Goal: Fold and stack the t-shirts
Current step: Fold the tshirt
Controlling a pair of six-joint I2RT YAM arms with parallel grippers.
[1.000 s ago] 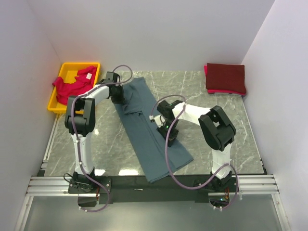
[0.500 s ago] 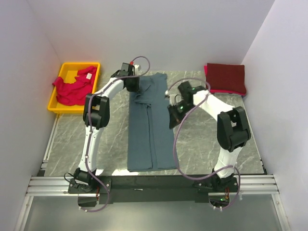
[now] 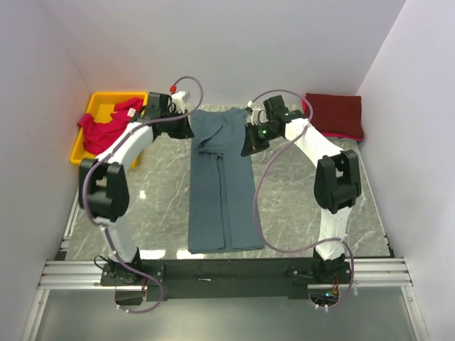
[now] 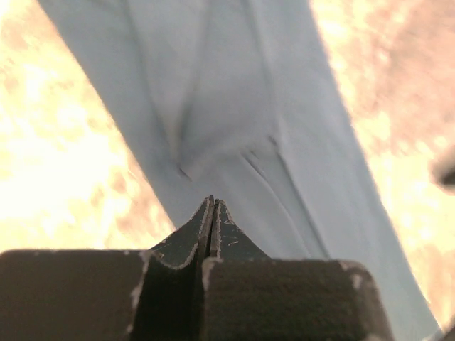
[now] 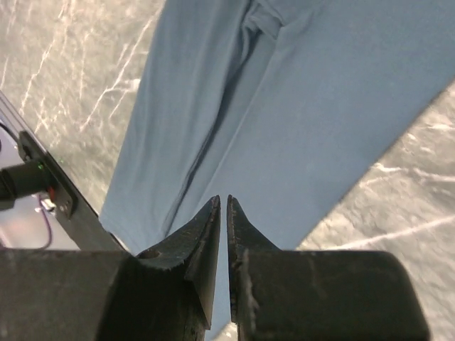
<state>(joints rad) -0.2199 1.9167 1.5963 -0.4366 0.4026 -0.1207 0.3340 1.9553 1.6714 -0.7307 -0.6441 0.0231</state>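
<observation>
The marble-patterned desk (image 3: 306,199) carries a slate blue-grey t-shirt (image 3: 222,185) folded into a long narrow strip. It runs from the near edge of the desk up its middle to the far wall, with a seam down its length and a few creases near the far end. The left arm (image 3: 124,145) arches over to the strip's far left corner and the right arm (image 3: 313,145) to its far right edge. A dark maroon t-shirt (image 3: 333,114) lies folded flat in the far right corner of the desk, well apart from the strip. In the far left corner stands a yellow bin (image 3: 106,98) with a crumpled pinkish-red t-shirt (image 3: 103,128) lying inside it. The left fingers (image 4: 213,200) are pressed fully together, their tips over the blue-grey cloth (image 4: 234,106); I cannot tell whether any cloth is pinched between them. The right fingers (image 5: 215,213) stand a narrow slit apart with nothing between them, poised above the edge of the same shirt (image 5: 306,106).
</observation>
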